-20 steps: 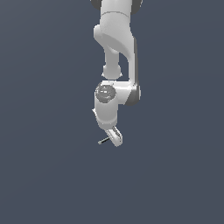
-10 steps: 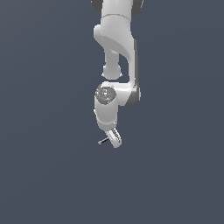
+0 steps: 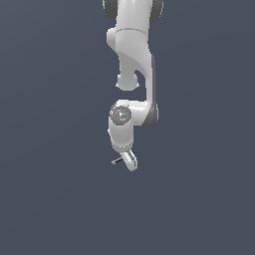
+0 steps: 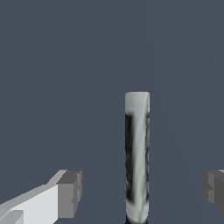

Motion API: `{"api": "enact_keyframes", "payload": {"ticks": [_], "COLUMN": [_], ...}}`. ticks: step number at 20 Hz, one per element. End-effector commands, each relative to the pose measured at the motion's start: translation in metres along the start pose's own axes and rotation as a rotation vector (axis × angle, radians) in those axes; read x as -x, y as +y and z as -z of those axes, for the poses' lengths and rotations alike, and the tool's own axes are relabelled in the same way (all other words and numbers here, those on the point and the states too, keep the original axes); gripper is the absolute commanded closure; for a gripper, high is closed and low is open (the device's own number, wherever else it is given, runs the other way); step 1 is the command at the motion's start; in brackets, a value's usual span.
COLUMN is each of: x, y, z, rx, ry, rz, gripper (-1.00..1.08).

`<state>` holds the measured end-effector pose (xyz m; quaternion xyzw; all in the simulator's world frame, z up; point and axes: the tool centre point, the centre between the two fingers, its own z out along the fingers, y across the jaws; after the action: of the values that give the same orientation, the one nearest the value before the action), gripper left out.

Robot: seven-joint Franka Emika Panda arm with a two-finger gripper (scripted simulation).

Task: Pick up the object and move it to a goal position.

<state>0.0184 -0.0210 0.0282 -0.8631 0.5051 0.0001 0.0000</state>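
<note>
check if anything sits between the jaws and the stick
Nothing visible does. In the wrist view the stick stands in the open gap of the gripper, with bare space between it and each finger pad. The exterior view shows only the arm and plain ground around it. No goal marker is visible.

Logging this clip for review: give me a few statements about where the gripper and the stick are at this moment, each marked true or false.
1. The gripper is open, its finger pads apart. True.
2. The stick lies between the two fingers, touching neither pad in the wrist view. True.
3. The stick is clamped tight in the fingers. False: a clear gap shows on each side of it.
4. In the exterior view the arm reaches down from the top of the picture. True.
5. A red bowl sits beside the stick. False: only the plain dark ground surrounds it.
</note>
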Motion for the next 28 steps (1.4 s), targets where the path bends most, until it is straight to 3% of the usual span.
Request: {"api": "enact_keyframes", "payload": {"ticks": [1,6,7,20,28], "x": [0.0,0.0,0.0,-0.002,-0.031], "y": [0.0,-0.001,-0.001,0.002,0.037], "z": [-0.011,-0.019,-0.019,-0.018,-0.014], "rx": [0.0,0.0,0.0,0.0,0.0], "ry": [0.0,0.0,0.0,0.0,0.0], "rz": [-0.001,-0.001,-0.001,-0.001,-0.001], "gripper": [-0.92,-0.92,1.08,1.08,1.08]}}
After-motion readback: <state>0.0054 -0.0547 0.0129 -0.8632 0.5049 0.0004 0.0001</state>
